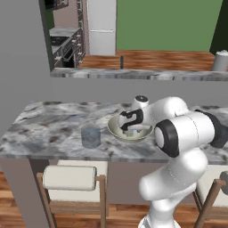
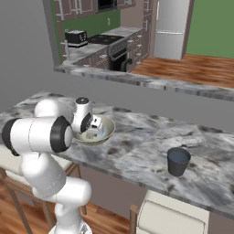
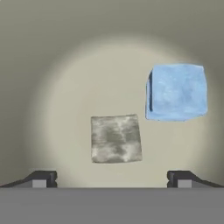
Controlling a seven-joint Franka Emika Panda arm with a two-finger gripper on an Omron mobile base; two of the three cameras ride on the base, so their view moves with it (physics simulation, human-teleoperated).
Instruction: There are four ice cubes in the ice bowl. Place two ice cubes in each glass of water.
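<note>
Marble tabletop (image 1: 53, 129), grey-veined, runs across the middle of the left base view. Ice bowl (image 1: 116, 128), wide and pale beige-olive, sits on it right of centre. White arm rises from lower right, elbow bent high, hand dipping down into the bowl; gripper (image 1: 131, 130) low inside it, fingertips hidden by wrist and rim, so jaw stance unreadable here. Glass of water (image 1: 91, 136), short blue-grey tumbler, stands just left of the bowl, apart from it. Stool (image 1: 71, 178) with pale cushion under the tabletop edge, below the glass. Second counter (image 1: 133, 73) behind the bowl; fridge (image 1: 102, 26) beyond.
</note>
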